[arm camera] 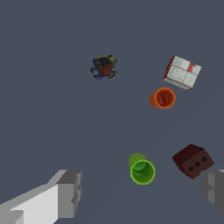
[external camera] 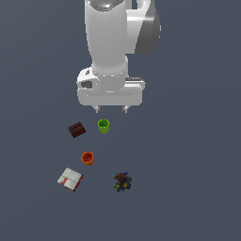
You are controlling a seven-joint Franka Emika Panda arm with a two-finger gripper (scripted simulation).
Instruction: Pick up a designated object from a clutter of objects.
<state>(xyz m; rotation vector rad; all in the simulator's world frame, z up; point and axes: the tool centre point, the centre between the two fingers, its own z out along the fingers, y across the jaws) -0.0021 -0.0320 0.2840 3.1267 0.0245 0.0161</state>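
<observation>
The lime-green cup [external camera: 103,125] stands upright on the grey floor, and it also shows in the wrist view [arm camera: 141,169]. My gripper [external camera: 111,109] hangs above and just behind it, open and empty, fingers wide apart; in the wrist view [arm camera: 142,188] the cup lies between the two fingertips [arm camera: 70,192]. The dark red brick with holes lies to the cup's left in the exterior view. The orange cup [external camera: 87,158], the white-and-red box [external camera: 70,179] and the multicoloured lumpy toy [external camera: 123,181] lie nearer the camera.
In the wrist view the brick [arm camera: 193,160] sits close to one fingertip [arm camera: 213,189]. The orange cup [arm camera: 163,98], box [arm camera: 182,72] and toy [arm camera: 104,67] lie farther off. The floor is plain dark grey.
</observation>
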